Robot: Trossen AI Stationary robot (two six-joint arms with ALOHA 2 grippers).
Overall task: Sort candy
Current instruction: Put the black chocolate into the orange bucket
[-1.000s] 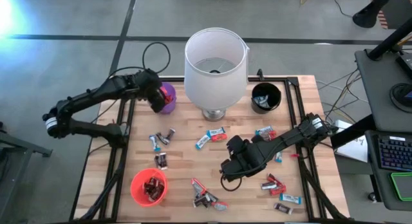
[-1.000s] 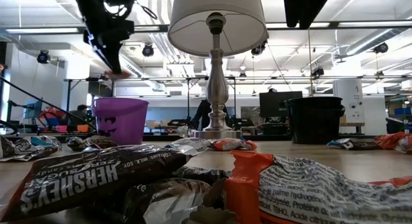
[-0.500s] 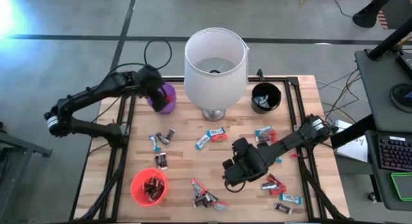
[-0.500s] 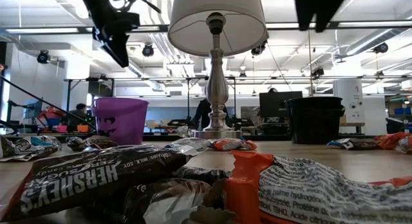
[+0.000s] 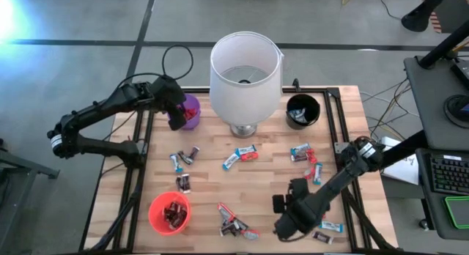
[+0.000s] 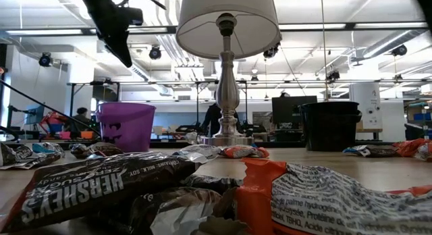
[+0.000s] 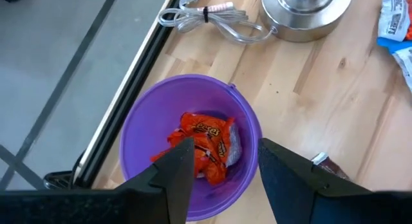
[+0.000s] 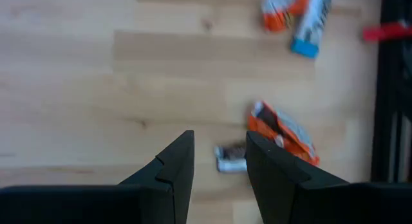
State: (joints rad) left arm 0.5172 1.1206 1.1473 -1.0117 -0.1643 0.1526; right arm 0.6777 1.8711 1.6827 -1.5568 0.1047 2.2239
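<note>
Small wrapped candy (image 5: 239,154) lies scattered over the wooden table, with more near the front (image 5: 234,224) and the right (image 5: 302,151). My left gripper (image 5: 176,114) hangs open above the purple cup (image 7: 138,127), touching nothing. An orange-wrapped candy (image 7: 206,143) lies inside the cup, below the gap between the fingers (image 7: 222,163). In the low view this gripper (image 6: 125,53) shows high above the cup (image 6: 126,125). My right gripper (image 5: 283,224) stands open and empty over the front right of the table. Ahead of its fingers (image 8: 217,147) lie a small dark candy (image 8: 230,161) and an orange one (image 8: 283,134).
A tall lamp with a white shade (image 5: 245,72) stands at the back middle, its cord (image 7: 212,18) beside the purple cup. A black cup (image 5: 303,110) stands at the back right and a red cup (image 5: 170,212) with dark candy at the front left. Black rails (image 5: 143,149) edge the table.
My left gripper has opened above the purple cup and let go of an orange-red candy, which now lies in the cup; its wrist has rolled a little. My right gripper has swung toward the table's near edge and a little right, sinking and rolling, still open.
</note>
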